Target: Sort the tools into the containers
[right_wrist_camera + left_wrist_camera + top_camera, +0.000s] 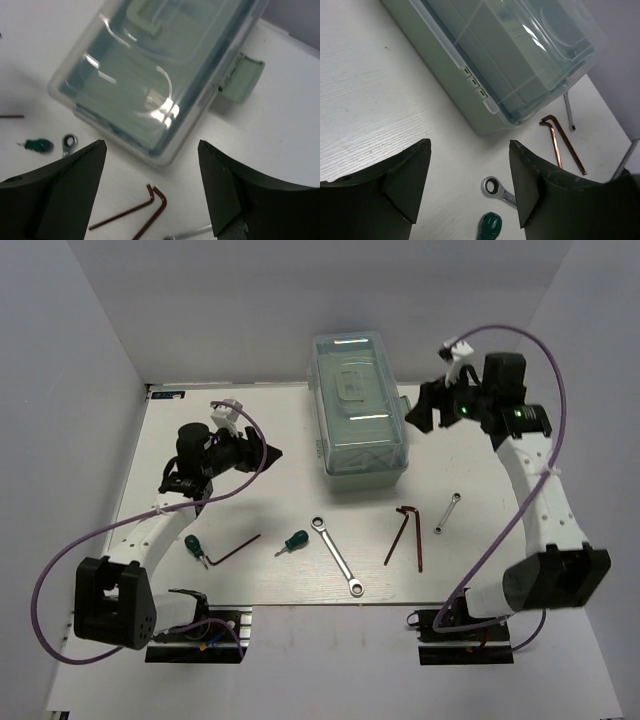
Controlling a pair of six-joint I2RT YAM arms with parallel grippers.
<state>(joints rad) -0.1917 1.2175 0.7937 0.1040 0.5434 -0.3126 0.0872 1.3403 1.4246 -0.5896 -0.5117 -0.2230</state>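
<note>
The mint-green toolbox (360,405) stands closed at the back middle of the table, its translucent lid and handle on top. My left gripper (272,453) is open and empty, hovering left of the box. My right gripper (418,415) is open and empty, just right of the box. On the table lie two green-handled screwdrivers (193,548) (294,541), a long silver wrench (337,556), a short wrench (447,513), one hex key (232,550) and two more hex keys (405,532). The left wrist view shows the box (520,60), the wrench ring (492,186) and a screwdriver handle (490,226).
White walls enclose the table on the left, right and back. The box's side latch (242,77) sticks out on its right, close to my right gripper. The right wrist view shows the box lid (155,70) and hex keys (145,210) below.
</note>
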